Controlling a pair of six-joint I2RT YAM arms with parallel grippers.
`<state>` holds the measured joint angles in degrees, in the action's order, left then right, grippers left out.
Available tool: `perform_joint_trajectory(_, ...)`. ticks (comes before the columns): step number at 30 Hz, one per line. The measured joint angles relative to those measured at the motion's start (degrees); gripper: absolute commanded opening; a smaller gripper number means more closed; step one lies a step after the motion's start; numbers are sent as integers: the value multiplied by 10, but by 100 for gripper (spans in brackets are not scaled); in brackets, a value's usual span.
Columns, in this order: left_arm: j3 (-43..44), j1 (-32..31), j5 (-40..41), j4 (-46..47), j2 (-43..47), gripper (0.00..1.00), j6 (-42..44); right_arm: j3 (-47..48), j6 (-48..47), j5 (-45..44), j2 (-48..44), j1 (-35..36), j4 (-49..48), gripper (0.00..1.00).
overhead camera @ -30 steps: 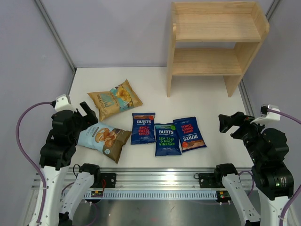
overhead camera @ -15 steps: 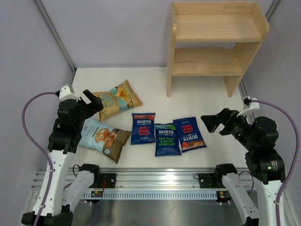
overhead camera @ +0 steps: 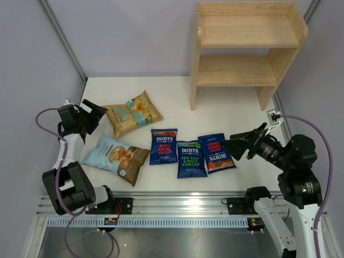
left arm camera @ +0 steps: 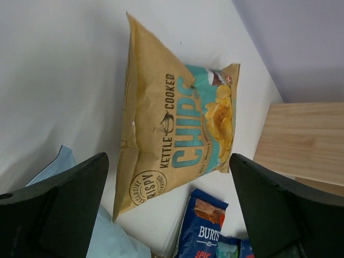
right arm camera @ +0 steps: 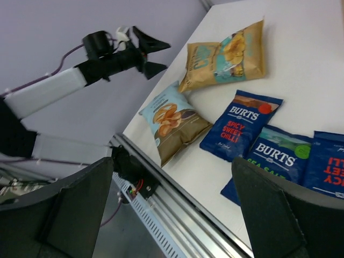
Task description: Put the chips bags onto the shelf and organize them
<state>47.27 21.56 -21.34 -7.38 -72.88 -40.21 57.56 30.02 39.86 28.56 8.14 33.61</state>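
Observation:
Several chips bags lie flat on the white table. A tan kettle-cooked bag (overhead camera: 130,113) (left arm camera: 177,134) (right arm camera: 226,62) lies at the back left, a light-blue and brown bag (overhead camera: 116,157) (right arm camera: 174,122) nearer the front. Three dark blue BURTS bags (overhead camera: 164,146) (overhead camera: 191,158) (overhead camera: 215,152) sit side by side in the middle. The wooden shelf (overhead camera: 244,51) stands at the back right, both tiers bare. My left gripper (overhead camera: 92,115) (left arm camera: 169,215) hangs open just left of the tan bag. My right gripper (overhead camera: 236,144) (right arm camera: 172,215) is open, right of the BURTS bags, holding nothing.
A metal rail (overhead camera: 177,207) runs along the table's near edge, carrying both arm bases. Grey walls with a slanted metal strut (overhead camera: 62,37) close the back and sides. Purple cables (overhead camera: 45,115) loop off each wrist.
The left gripper has swung back and down to the tan bag's left end. The right gripper has moved left toward the BURTS bags. Both stayed open; no bag moved.

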Motion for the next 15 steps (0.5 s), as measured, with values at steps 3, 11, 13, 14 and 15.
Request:
perform_joint_trajectory(3, -23, 4, -42, 49, -57, 99, -14, 0, 4, 25, 1, 19, -6, 99)
perform_joint_trajectory(11, -53, 5, -122, 184, -175, 99, -29, 2, -4, 80, 1, 54, -13, 99)
perform_joint_trajectory(13, -53, 5, -136, 207, -194, 99, -28, 2, -7, 89, 1, 55, -14, 99)
perform_joint_trajectory(14, -53, 5, -142, 215, -202, 99, -27, 2, -9, 92, 1, 55, -15, 99)
perform_joint_trajectory(15, -51, 3, -150, 223, -211, 99, -25, 2, -10, 94, 1, 56, -17, 99)
